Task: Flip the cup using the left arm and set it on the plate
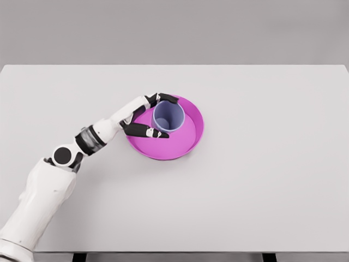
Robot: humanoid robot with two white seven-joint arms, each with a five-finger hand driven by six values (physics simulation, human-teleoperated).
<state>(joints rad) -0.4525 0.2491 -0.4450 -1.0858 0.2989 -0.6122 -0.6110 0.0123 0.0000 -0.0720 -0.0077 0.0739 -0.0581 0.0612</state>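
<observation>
A lavender-blue cup (170,113) stands upright, mouth up, over the middle of a magenta plate (188,143), toward its far side, near the table's middle. My left arm comes in from the lower left. Its hand (167,116) is at the cup's left side, with the upper fingers (167,98) along the cup's far rim and the thumb (155,132) along its near side. The fingers close around the cup. My right arm does not show.
The white table (272,180) carries only the plate and cup. Its front edge runs along the bottom of the view, and a grey wall lies behind its far edge.
</observation>
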